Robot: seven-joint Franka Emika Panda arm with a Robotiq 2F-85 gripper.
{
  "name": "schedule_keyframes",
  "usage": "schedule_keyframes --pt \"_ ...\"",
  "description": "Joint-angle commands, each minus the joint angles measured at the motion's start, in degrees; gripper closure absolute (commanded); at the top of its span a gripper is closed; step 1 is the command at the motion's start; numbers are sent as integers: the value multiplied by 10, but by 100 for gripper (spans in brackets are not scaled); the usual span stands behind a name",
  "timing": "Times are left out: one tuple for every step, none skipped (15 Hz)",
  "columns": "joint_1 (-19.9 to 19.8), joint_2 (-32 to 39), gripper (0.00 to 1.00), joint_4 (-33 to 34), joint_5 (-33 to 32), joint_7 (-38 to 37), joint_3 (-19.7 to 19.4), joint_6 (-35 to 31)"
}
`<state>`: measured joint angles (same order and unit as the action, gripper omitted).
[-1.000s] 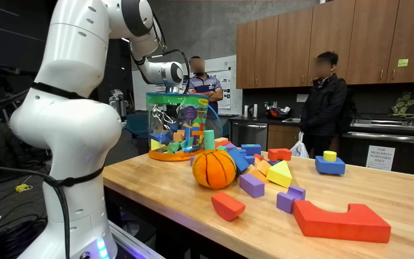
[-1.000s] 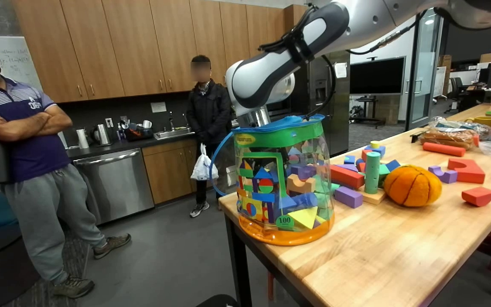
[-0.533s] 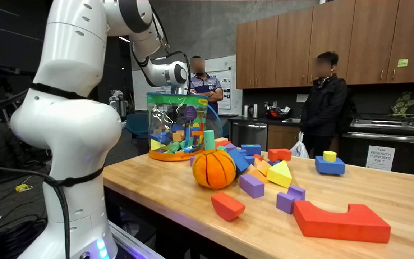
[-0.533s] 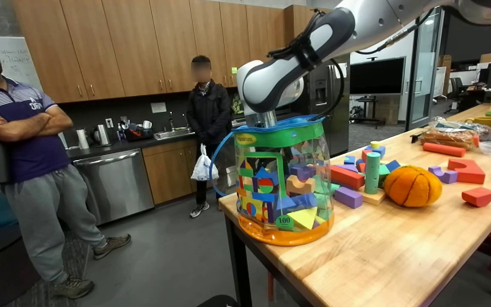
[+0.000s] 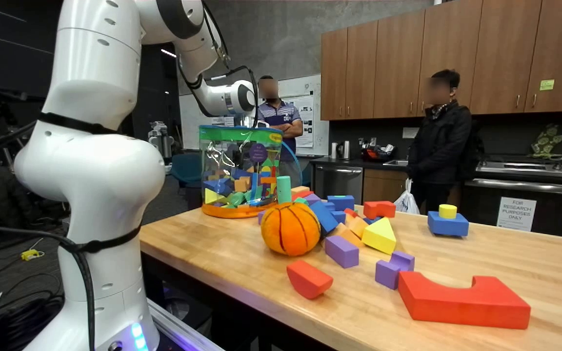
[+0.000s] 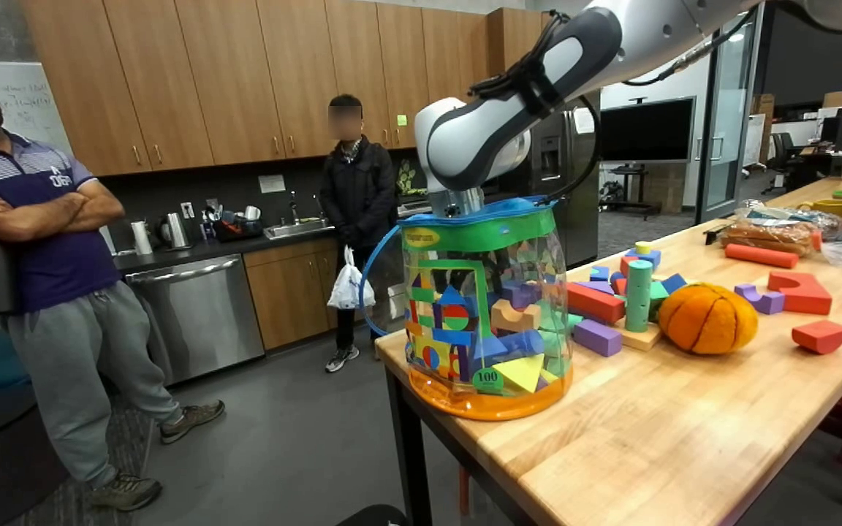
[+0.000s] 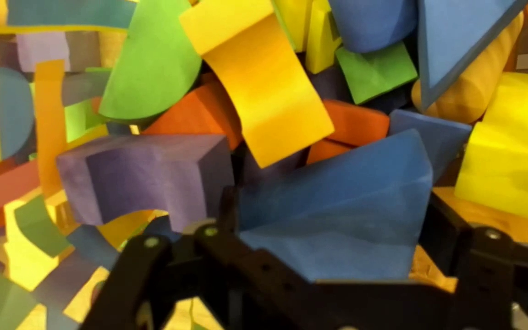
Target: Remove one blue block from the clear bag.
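Since a second ago your arm (image 6: 498, 135) has shifted rightward, as seen in an exterior view, along the top of the clear bag (image 6: 479, 234); the bag, the orange ball (image 6: 708, 319) and the loose blocks (image 6: 596, 337) are where they were. The bag stands upright at the end of a pale wooden table (image 6: 669, 431), and beyond it you have wooden cabinets (image 5: 400, 73), a person in a purple shirt (image 5: 276, 114) and a person in a black jacket (image 5: 439, 139). Your claw (image 7: 330, 201) is down inside the bag, its jaws wide apart. The blue block (image 7: 337, 220) sits between them, filling the gap, among other blocks (image 7: 273, 101); whether they are clamped on it, you cannot tell from the wrist view.
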<state>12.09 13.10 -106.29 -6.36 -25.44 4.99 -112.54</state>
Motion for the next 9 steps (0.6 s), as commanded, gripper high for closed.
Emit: schedule_keyframes --pt "-1 -17 39 -17 -7 -10 0 -3" --pt "-1 -18 47 -18 -7 -9 0 -4" --pt "-2 -18 47 -20 -8 -9 0 -6" --pt "-2 -18 51 -20 -8 -9 0 -7" --pt "-2 -19 54 -20 -8 -9 0 -7" --pt "-2 -20 54 -21 -9 -9 0 -8" --pt "-2 -21 55 -22 -10 -9 0 -10" --pt "-2 -23 57 -24 -11 -10 0 -11" --pt "-2 -26 58 -26 -12 -10 -1 -14"
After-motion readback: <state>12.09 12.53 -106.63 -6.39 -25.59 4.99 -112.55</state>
